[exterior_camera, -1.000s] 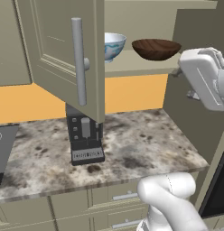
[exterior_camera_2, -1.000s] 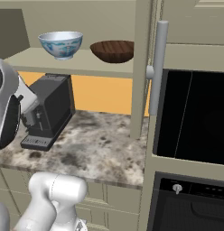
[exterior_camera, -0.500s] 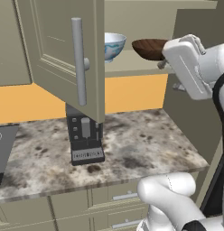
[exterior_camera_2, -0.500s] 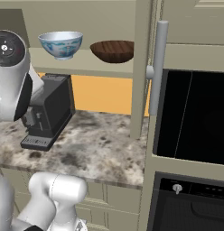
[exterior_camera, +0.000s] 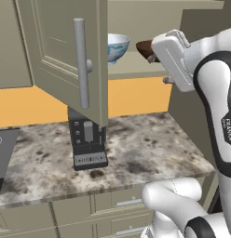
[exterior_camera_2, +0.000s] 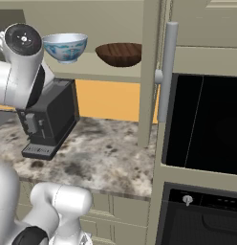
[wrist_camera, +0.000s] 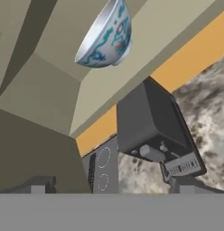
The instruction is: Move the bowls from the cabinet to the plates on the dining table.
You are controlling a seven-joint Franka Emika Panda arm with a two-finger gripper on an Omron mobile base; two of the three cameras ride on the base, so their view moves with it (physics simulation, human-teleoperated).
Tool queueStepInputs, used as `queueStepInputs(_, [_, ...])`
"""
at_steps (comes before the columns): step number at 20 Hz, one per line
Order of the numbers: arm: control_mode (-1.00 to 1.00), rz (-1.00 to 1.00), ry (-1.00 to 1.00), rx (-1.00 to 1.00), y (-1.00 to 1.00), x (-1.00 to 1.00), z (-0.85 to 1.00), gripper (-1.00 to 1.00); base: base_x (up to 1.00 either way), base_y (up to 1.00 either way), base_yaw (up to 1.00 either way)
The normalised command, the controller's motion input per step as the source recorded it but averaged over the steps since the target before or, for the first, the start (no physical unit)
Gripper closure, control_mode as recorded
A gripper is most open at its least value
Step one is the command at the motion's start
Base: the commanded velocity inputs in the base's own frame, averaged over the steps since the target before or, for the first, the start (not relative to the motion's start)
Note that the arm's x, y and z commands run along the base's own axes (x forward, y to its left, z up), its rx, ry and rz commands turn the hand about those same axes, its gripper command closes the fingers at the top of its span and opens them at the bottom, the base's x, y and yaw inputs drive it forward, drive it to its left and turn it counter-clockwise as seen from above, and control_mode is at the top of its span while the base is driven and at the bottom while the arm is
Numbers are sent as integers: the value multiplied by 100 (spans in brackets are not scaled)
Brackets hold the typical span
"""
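Open wall cabinet (exterior_camera: 66, 51) above speckled counter (exterior_camera_2: 106, 158); we're seeing our claw (wrist_camera: 109, 187) spread open, empty, blue-patterned bowl (wrist_camera: 105, 36) sitting ahead, wooden bowl (exterior_camera_2: 119, 54) beside it on the shelf.

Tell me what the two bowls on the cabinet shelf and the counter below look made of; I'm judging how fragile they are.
The white bowl looks like glazed ceramic or porcelain: glossy white with a blue painted pattern. The brown bowl looks like wood, matte, with visible grain lines. The counter looks like polished stone, speckled grey, brown and cream. All rendered, so judged by surface only.
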Motion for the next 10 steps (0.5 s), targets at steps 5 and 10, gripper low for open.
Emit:
queueStepInputs(5, [-100,1,-8,0,45,36,0,-100,0,0,0])
queueStepInputs(10, [-100,6,-8,0,57,4,0,-100,0,0,0])
